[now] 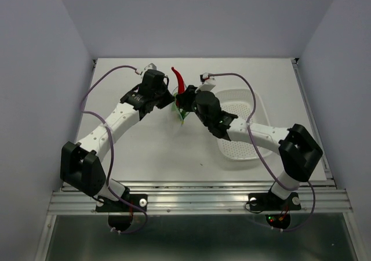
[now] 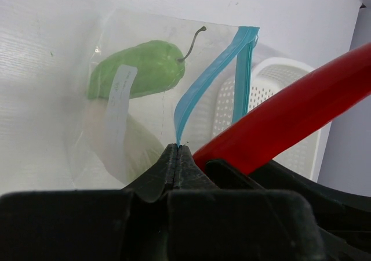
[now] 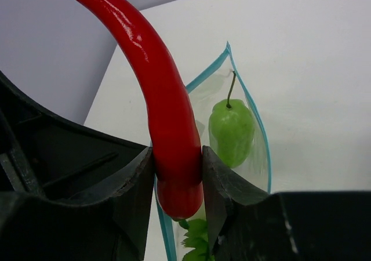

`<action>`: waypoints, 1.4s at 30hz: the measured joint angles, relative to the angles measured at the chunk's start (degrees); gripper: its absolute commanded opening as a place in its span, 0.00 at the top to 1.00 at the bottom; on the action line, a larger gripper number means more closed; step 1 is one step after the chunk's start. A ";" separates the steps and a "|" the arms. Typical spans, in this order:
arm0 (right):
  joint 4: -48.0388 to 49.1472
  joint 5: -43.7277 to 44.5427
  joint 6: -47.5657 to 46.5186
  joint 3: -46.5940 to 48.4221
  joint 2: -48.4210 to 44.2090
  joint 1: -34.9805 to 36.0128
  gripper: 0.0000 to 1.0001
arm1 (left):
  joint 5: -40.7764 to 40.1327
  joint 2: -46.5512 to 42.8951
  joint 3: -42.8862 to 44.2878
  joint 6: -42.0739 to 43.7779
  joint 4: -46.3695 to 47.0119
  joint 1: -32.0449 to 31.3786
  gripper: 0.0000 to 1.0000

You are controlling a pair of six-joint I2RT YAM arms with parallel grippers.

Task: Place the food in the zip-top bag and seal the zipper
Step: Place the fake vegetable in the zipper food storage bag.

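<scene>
The clear zip-top bag [image 2: 145, 98] hangs from my left gripper with its mouth held apart. My left gripper [image 2: 177, 151] is shut on the light blue zipper [image 2: 200, 87] strip at one lip. Inside the bag I see a green cucumber-like piece [image 2: 142, 69] and the pale radish [image 2: 110, 142] beneath it, its green leaves [image 3: 200, 238] showing by the mouth. My right gripper [image 3: 178, 171] is shut on the red chili [image 3: 165, 104], which stands upright over the bag's mouth [image 3: 232, 127]. From above, the chili [image 1: 179, 80] sticks up between both grippers, my left [image 1: 171, 98] and my right [image 1: 186, 101].
A white perforated basket [image 1: 240, 124] sits right of the bag, partly under my right arm. Its wall [image 2: 278, 98] stands just behind the bag in the left wrist view. The table's back edge and wall lie close beyond the chili.
</scene>
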 measured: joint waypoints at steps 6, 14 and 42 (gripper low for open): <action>-3.87 6.54 3.61 0.85 1.25 1.81 0.61 | -0.48 -0.07 -0.11 -0.92 0.50 0.00 1.00; -9.07 7.50 7.19 2.08 3.34 2.14 0.56 | -0.81 -0.76 -1.64 -1.60 0.87 0.00 1.00; -21.20 3.13 7.89 6.91 0.48 3.34 0.26 | -1.42 -4.31 -6.60 -3.28 5.95 0.00 1.00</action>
